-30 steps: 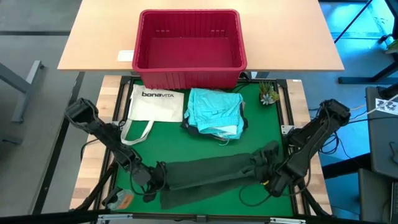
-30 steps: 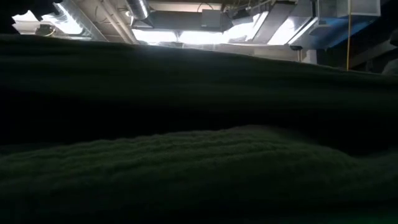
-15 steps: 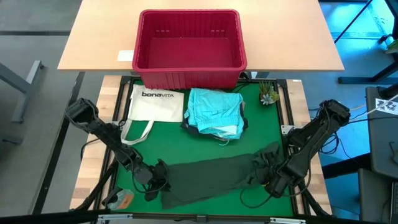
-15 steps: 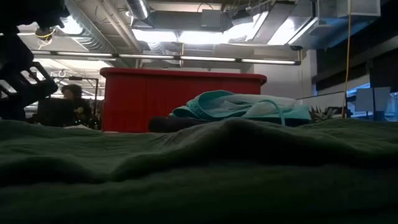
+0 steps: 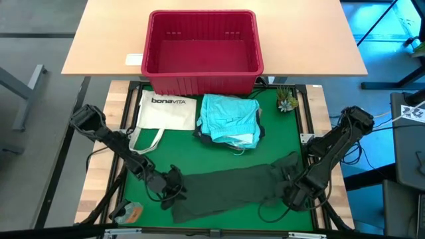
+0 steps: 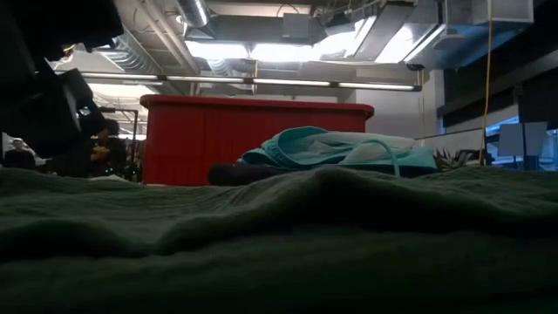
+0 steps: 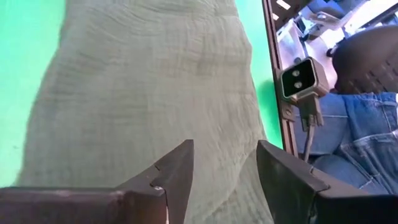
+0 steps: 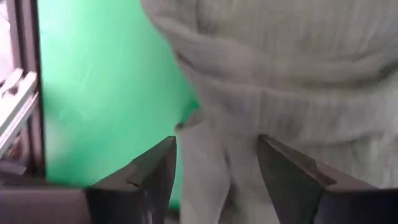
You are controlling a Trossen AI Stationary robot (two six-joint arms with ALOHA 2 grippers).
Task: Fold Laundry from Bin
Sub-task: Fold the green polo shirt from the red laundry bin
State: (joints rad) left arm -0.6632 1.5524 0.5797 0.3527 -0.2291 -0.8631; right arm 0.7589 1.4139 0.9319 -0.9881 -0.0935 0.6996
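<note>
Between our two grippers, the dark green garment point(image 5: 229, 192) lies spread flat across the near part of the green mat point(image 5: 166, 143). A second ago both sets of fingers were clamped on its two ends and the cloth was held higher, blocking most of the low view; now the cloth has dropped flat and the low view sees over it to the bin. We read the left gripper point(image 5: 174, 188) as open: in its wrist view the two fingers stand apart with only flat fabric showing between them, nothing pinched. The right gripper point(image 5: 290, 194) is likewise open, its fingers parted above a bunched hem at the garment's other end point(image 8: 249, 112). Both tools rest low, touching or just above the cloth ends they have released. Beyond the grippers, on the far side of the garment, the light turquoise garment point(image 5: 229, 118) sits already folded on a darker piece, with the white tote bag point(image 5: 167, 109) beside it and the red bin point(image 5: 202, 52) farther still, showing no laundry inside. We judge that the lay-out step for this garment is complete and that the next action calls for regripping an edge to begin the fold. The bunched right end may need smoothing first.
</note>
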